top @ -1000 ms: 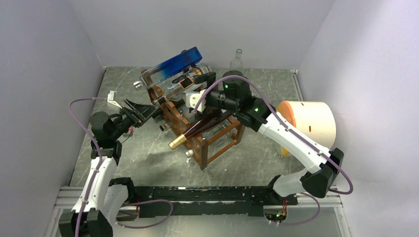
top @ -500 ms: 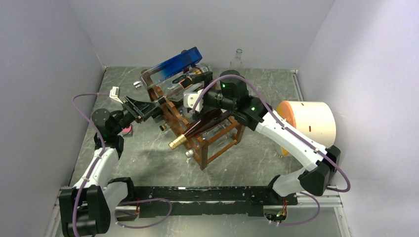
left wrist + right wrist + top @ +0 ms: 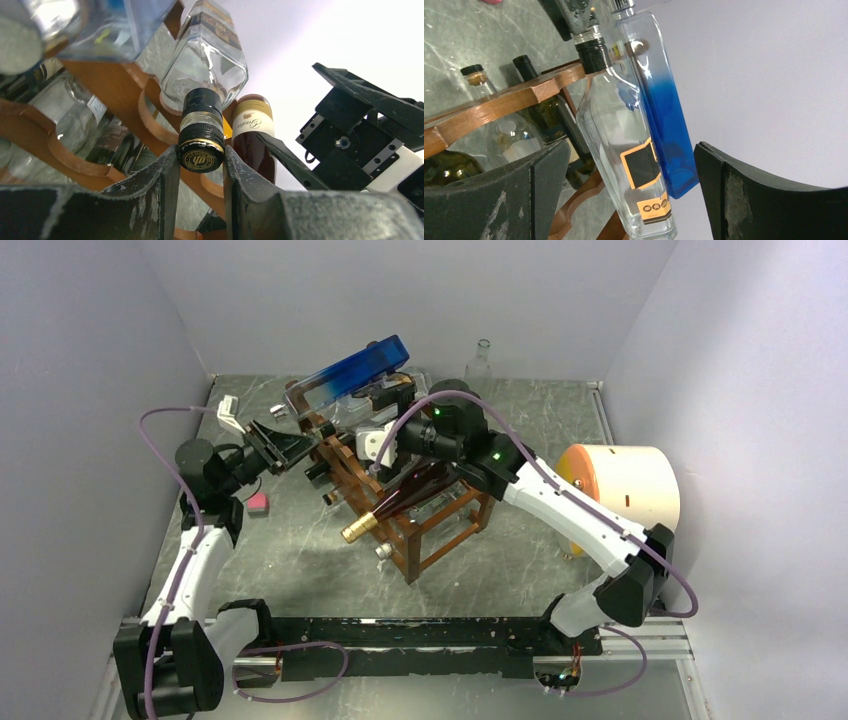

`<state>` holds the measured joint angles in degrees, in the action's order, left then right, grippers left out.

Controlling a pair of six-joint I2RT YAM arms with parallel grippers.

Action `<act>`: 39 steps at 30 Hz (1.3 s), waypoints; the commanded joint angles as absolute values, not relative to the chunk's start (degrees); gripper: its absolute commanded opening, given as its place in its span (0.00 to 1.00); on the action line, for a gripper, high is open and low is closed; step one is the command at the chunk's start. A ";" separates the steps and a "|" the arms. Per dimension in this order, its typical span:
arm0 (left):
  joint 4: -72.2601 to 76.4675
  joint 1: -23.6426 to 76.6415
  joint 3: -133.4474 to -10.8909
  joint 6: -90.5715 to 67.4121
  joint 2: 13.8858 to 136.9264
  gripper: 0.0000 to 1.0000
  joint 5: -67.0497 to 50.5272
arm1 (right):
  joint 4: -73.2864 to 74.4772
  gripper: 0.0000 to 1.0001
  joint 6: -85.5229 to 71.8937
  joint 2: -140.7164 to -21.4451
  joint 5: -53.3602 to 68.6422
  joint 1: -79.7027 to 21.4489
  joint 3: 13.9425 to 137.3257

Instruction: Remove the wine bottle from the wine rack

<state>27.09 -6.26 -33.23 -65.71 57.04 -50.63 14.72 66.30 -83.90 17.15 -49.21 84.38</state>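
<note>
1. I have the left gripper (image 3: 200, 150) at the cap end of the wine bottle (image 3: 207, 60) — the clear, square-sided one with the black cap. Its two fingers (image 3: 165, 190) press against either side of that cap, clamped on it.
2. The wine bottle is on the wine rack (image 3: 440, 525). It lies tilted in the top tier, its shoulder cradled in a scallop of the reddish-brown rail. The capped neck pokes out past the rail towards the left arm.
3. A blue bottle (image 3: 355, 372) lies right alongside it on top of the rack. From the right wrist view the two run side by side, and I cannot tell whether they touch.
4. The right gripper (image 3: 631, 150) is at the other end with its fingers spread wide. The labelled base of the wine bottle sits between them with a gap on each side, so nothing is gripped there.
5. Also in the top tier a dark bottle with a gold cap (image 3: 405, 498) lies slanted, cap towards the near left. The wrist views show more bottles in the tiers beneath it.
6. On the table (image 3: 290, 560) there is a small pink object (image 3: 257, 502) near the left arm and a cream drum with an orange face (image 3: 625, 485) on the right. A clear bottle (image 3: 481, 358) stands upright by the back wall.
</note>
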 commanded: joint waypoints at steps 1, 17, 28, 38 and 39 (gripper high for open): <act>25.20 -6.68 -40.41 -62.61 55.53 0.19 -53.82 | 13.06 1.00 68.69 -85.77 17.06 -49.49 86.80; 24.10 -6.64 -46.44 -63.60 57.01 0.13 -55.96 | 18.74 0.98 73.71 -97.90 10.09 -49.91 98.41; 23.91 -6.60 -47.25 -62.93 57.68 0.13 -56.34 | 26.34 0.92 77.55 -104.85 4.46 -51.66 106.21; 24.42 -6.59 -47.26 -63.11 57.80 0.14 -56.63 | 26.66 0.80 78.05 -107.66 -2.89 -53.06 109.34; 24.44 -6.59 -47.24 -63.11 57.71 0.14 -56.68 | 27.15 0.79 78.29 -107.91 -3.47 -53.14 109.74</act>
<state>20.25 -6.28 -44.34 -62.61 58.46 -54.37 25.78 77.38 -106.69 0.95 -52.62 107.53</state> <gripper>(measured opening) 0.355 0.812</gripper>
